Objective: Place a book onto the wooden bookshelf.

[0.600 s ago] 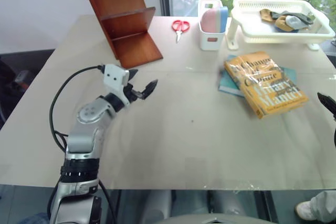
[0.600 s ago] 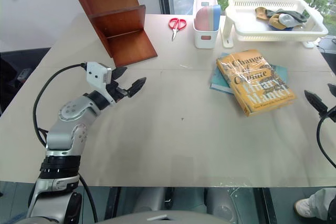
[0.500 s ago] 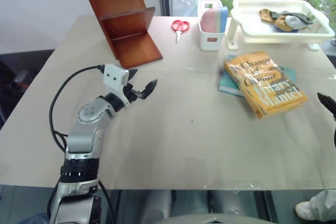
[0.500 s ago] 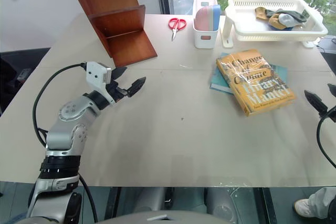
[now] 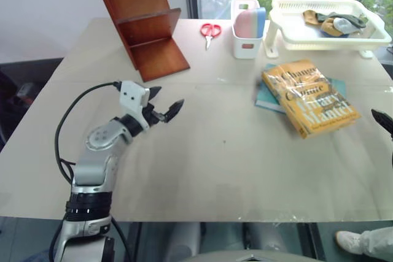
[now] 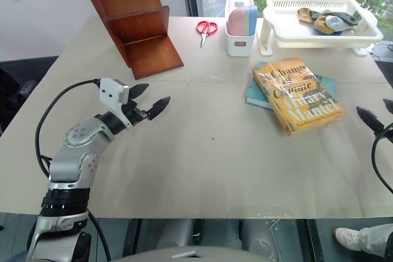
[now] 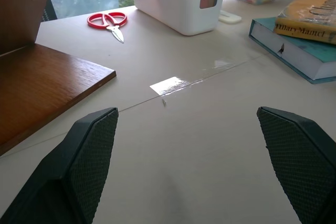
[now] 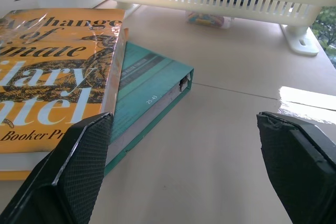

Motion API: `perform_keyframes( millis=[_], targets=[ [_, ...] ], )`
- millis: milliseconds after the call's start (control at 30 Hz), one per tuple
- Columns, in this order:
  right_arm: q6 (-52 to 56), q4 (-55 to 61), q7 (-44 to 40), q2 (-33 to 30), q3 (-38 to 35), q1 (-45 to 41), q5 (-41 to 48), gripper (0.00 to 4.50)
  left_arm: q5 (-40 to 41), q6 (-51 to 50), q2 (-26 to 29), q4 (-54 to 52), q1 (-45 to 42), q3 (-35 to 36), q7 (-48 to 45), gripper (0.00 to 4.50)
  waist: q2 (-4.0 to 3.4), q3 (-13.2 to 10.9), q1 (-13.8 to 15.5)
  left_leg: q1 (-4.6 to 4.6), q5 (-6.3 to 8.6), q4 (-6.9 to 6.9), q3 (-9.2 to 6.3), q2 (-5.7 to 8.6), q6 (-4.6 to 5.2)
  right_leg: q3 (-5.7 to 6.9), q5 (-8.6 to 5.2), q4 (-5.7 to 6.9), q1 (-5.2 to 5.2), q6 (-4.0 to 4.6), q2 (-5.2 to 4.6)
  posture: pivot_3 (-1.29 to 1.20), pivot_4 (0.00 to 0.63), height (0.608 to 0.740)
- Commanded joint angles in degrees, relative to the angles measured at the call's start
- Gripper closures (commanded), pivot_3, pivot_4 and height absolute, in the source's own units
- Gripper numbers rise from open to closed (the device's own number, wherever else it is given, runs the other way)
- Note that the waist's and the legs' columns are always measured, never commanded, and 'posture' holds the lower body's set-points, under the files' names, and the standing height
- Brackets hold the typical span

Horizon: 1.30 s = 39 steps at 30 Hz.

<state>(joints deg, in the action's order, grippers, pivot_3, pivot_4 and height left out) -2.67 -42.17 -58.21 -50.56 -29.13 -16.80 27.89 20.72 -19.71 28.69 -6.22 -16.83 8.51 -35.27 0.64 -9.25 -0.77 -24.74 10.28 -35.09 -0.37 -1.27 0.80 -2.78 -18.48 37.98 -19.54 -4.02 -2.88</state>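
Left wrist view shows my left claw (image 7: 194, 166) spread wide with nothing between its fingers — it hovers over bare table (image 5: 233, 170), touching nothing, just in front of the bookshelf (image 5: 144, 19). My right claw (image 8: 189, 171) is also wide open and empty, at the table's right edge, near the book (image 5: 310, 97) but apart from it.

The book lies flat on the right half of the table, cover up, resting askew on a teal book (image 8: 149, 90) whose edge sticks out from under it. The bookshelf stands at the far left corner, its lowest board resting on the table, well apart from the book.

Behind the books sit red scissors (image 5: 210, 30), a small white bin (image 5: 247, 26) with pink and blue things in it, and a white basket (image 5: 325, 26) holding some cloth items. Beyond the table's far edge — a window with green trees; a white wall stands behind the shelf.
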Motion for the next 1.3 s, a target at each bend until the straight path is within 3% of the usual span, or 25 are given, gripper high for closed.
perform_keyframes(
  millis=[33, 400, 767, 1033, 1300],
  targets=[
    [-0.27, 1.9, 0.13, -1.28, -1.3, 0.13, -0.11, 0.02, 0.74, 0.55, 0.7, -2.17, -0.48, 1.13, -0.33, 0.05, 0.0, 0.0, 0.0, 0.0, 0.0, 0.0, 0.0, 0.0, 0.0, 0.0, 0.0, 0.0, 0.0, 0.0, 0.0, 0.0, 0.15, 0.74],
    [4.97, 0.32, 9.84, 1.13, 0.49, -7.77, -1.61, 0.02, 1.8, 1.35, 2.69, -0.66, -2.94, 1.24, -5.41, 0.05, -0.05, -0.05, -0.25, 0.04, 0.0, -0.03, 0.02, 0.0, 0.0, -0.07, 0.01, 0.06, -0.02, -0.01, 0.04, 0.0, 0.15, 0.74],
    [10.39, -12.2, 29.8, 8.4, 7.47, -27.95, -10.26, 0.02, 0.19, 4.0, 8.38, 4.78, -8.96, 0.66, -11.5, 0.05, -0.15, -0.25, -0.14, -0.06, -0.02, -0.03, 0.07, 0.0, -0.03, -0.14, 0.01, 0.06, -0.17, 0.0, 0.06, 0.0, 0.15, 0.74],
    [9.51, -25.98, 34.8, 11.78, 7.77, -38.29, -12.29, 0.02, -0.15, 3.53, 10.13, 4.07, -9.8, 0.75, -12.64, 0.05, -0.15, -0.3, -0.18, -0.11, -0.1, 0.02, 0.13, 0.0, -0.17, -0.15, 0.01, 0.02, -0.21, 0.01, 0.05, 0.0, 0.15, 0.74],
    [11.86, -31.79, 36.56, 12.82, 4.97, -41.88, -11.07, 0.02, 0.99, 1.74, 13.72, 1.44, -9.85, 2.84, -12.97, 0.05, -0.14, -0.31, -0.38, -0.09, -0.02, 0.01, 0.12, -0.01, -0.02, -0.17, 0.01, 0.06, -0.21, 0.01, 0.06, 0.0, 0.15, 0.74]
  ],
)
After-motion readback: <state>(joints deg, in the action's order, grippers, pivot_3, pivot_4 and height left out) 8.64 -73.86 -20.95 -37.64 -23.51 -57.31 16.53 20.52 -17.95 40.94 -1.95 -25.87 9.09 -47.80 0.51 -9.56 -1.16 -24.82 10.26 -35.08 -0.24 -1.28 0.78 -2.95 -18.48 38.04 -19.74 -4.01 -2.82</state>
